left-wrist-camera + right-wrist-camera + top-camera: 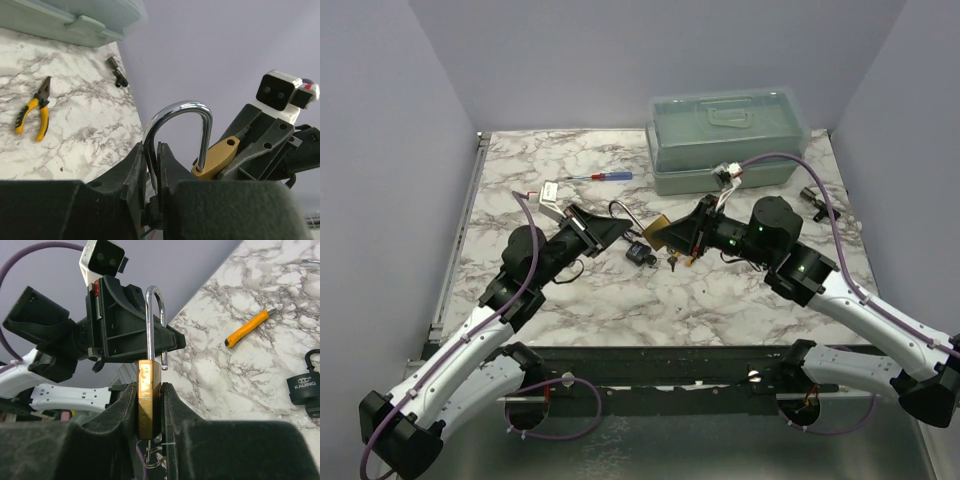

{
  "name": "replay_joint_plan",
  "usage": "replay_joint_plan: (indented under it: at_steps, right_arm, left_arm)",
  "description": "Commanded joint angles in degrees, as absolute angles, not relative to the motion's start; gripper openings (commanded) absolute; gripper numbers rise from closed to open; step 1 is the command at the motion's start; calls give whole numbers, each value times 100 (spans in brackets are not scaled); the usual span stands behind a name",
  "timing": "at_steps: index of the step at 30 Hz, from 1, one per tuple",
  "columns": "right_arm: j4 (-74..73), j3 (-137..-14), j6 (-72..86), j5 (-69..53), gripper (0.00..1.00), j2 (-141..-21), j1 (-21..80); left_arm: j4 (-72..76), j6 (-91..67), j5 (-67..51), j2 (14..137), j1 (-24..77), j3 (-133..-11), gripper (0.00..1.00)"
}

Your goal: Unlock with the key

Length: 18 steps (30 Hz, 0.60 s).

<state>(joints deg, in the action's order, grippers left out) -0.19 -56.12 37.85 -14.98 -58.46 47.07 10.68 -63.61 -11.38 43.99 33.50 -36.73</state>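
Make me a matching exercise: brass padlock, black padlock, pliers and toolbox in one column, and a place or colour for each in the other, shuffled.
1 brass padlock
2 black padlock
3 pliers
4 toolbox

A pale green, at the table's back edge
B yellow handles, lying on the table
C clamped in the right gripper
D white lettering, lying on the table

Pairs: 1C, 2D, 3B, 4A

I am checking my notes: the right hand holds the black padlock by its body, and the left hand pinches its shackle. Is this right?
No: the right hand holds the brass padlock by its body; the black padlock lies on the table, as the right wrist view shows. The left hand does pinch its shackle.
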Motion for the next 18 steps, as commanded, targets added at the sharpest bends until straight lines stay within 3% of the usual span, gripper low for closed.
replay_joint_plan:
  at_steps: [1, 8, 18]
  right_arm:
    - [245, -5670, 3399, -1059, 0, -6102, 4702]
    - [219, -5608, 3189, -752, 0, -6559, 4702]
    - [645, -5393, 3437, -938, 0, -6809, 4702]
  left_arm:
    - [-317, -6404, -919, 4367, 3349, -4053, 15]
    - [-1247, -6317, -644, 4273, 3348, -4188, 15]
    - [-1274, -6237, -343, 4170, 3349, -3765, 15]
